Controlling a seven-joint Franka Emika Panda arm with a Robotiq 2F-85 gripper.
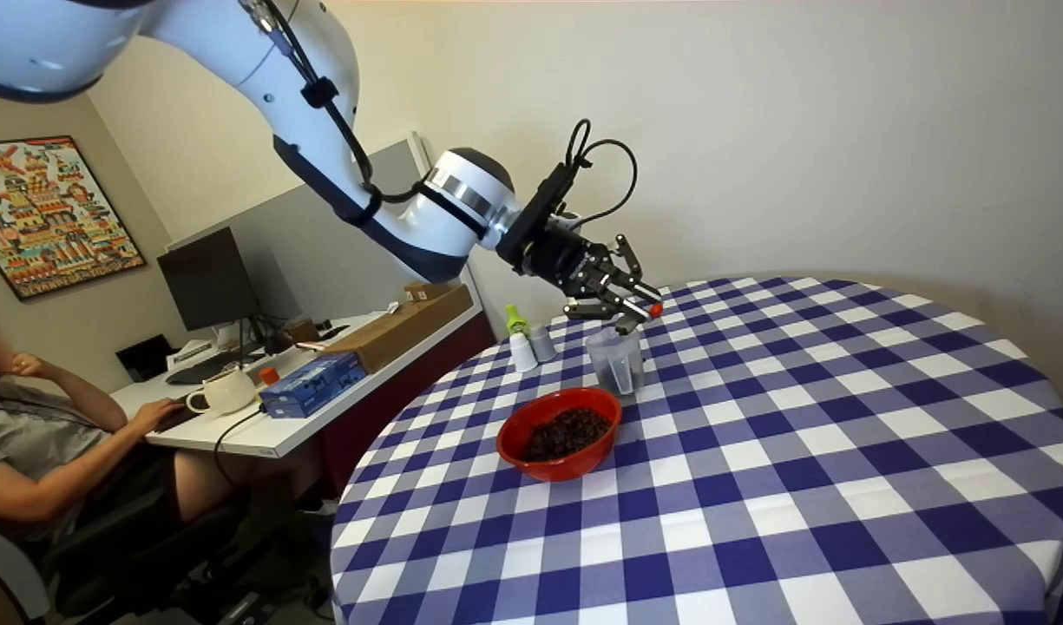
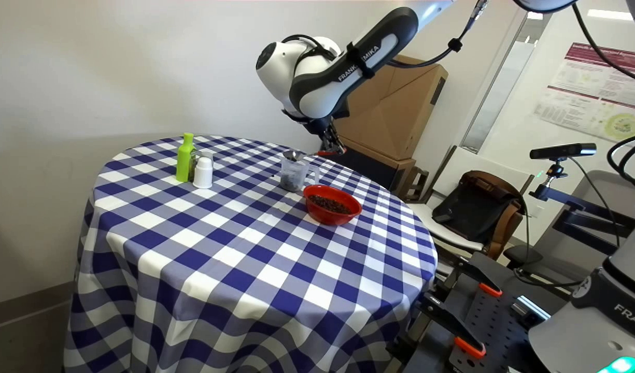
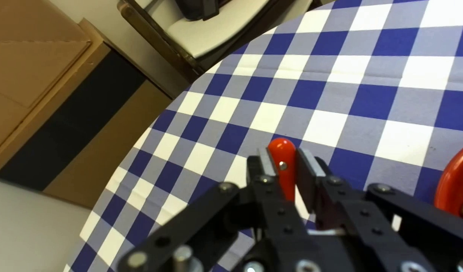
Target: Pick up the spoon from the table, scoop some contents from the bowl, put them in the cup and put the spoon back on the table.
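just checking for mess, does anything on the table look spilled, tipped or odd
Nothing stands out: the bowl and cup stand upright, and the tool holds the spoon by its handle. No clear spill shows on the table, though tiny specks may be missed.

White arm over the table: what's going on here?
A white robot arm holds a small metal spoon by its orange-red handle in its black gripper. The spoon's head is at the mouth of a clear, handled cup; whether it's loaded, I can't tell. Beside the cup, a round red bowl of dark bits stands on the blue-and-white checked table.
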